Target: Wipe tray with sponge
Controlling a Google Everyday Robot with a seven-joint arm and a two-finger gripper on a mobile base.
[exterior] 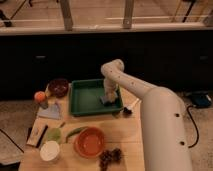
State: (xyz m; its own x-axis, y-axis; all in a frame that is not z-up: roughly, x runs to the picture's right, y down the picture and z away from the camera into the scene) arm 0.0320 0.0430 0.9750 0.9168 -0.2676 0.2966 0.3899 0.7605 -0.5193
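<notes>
One tray (84,100): sponge (105,101), gripper (109,94) inside.

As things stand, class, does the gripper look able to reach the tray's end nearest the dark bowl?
Probably yes: the gripper sits in the tray's other end, at the sponge, and the tray floor between looks bare.

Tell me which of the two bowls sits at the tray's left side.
The dark reddish-brown bowl, just left of the green tray. The orange bowl lies in front of the tray. The gripper is down inside the tray, at its right end.
</notes>
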